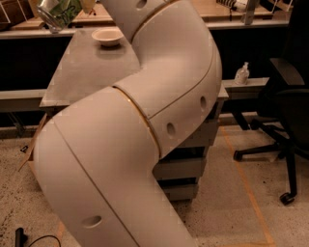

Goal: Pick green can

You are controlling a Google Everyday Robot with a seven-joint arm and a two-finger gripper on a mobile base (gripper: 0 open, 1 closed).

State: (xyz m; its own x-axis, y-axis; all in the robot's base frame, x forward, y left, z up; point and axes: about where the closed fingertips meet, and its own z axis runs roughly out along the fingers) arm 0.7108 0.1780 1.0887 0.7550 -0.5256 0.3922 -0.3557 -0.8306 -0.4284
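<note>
Nearest, the robot's pale arm (pixel 145 144) fills the middle of the frame from the bottom edge up to the top; a black cable (pixel 34 239) lies on the speckled floor at lower left; an office chair (pixel 285 96) stands at the right edge. Behind the arm is the grey table (pixel 82 72), with a white bowl (pixel 108 36) near its far edge. At the upper left corner the gripper (pixel 79 6) is mostly cut off by the top of the frame; its fingers appear to pinch the green can (pixel 59 13), which hangs tilted in the air, above and left of the bowl and apart from the tabletop. A small bottle (pixel 242 73) sits on a ledge to the right; a wooden counter (pixel 217 12) runs behind.

The pick looks essentially made; what remains is to hold the grip firm and carry steadily. Open air lies over the table's left side; the counter edge behind and the bowl below are the things to keep off.
</note>
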